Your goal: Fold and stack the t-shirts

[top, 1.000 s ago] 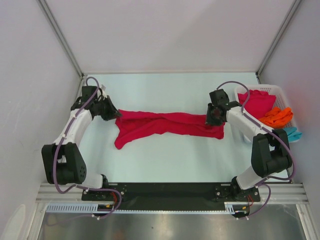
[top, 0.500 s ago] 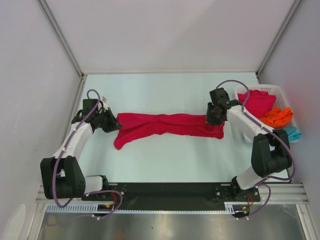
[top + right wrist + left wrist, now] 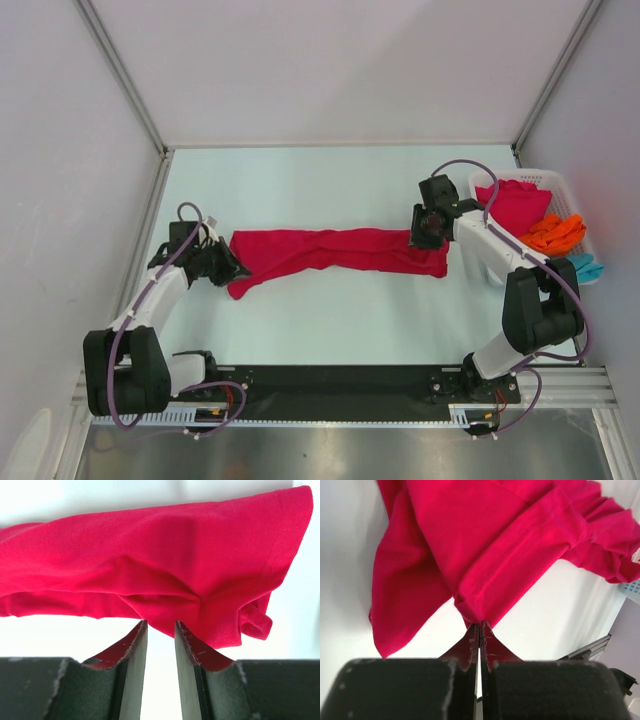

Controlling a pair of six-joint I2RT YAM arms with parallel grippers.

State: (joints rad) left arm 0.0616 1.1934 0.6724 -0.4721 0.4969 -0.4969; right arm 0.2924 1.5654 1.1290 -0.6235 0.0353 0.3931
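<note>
Left gripper (image 3: 479, 626), lower left, clamped shut on red t-shirt (image 3: 330, 248) corner, likely stretching it flat across mid desk (image 3: 330, 330). Right gripper (image 3: 160, 626) at shirt's right end, jaws slightly apart; can't tell if gripping. Other t-shirts (image 3: 555, 233) wait in basket (image 3: 540, 176), right edge.

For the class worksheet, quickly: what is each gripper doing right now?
Left gripper: closed on the crimson t-shirt.
Right gripper: open, tips at the same t-shirt.

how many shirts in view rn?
4. One red shirt stretched across the table; in the basket at right, a second red shirt, an orange shirt and a teal shirt at its near end. More may be buried underneath.
</note>
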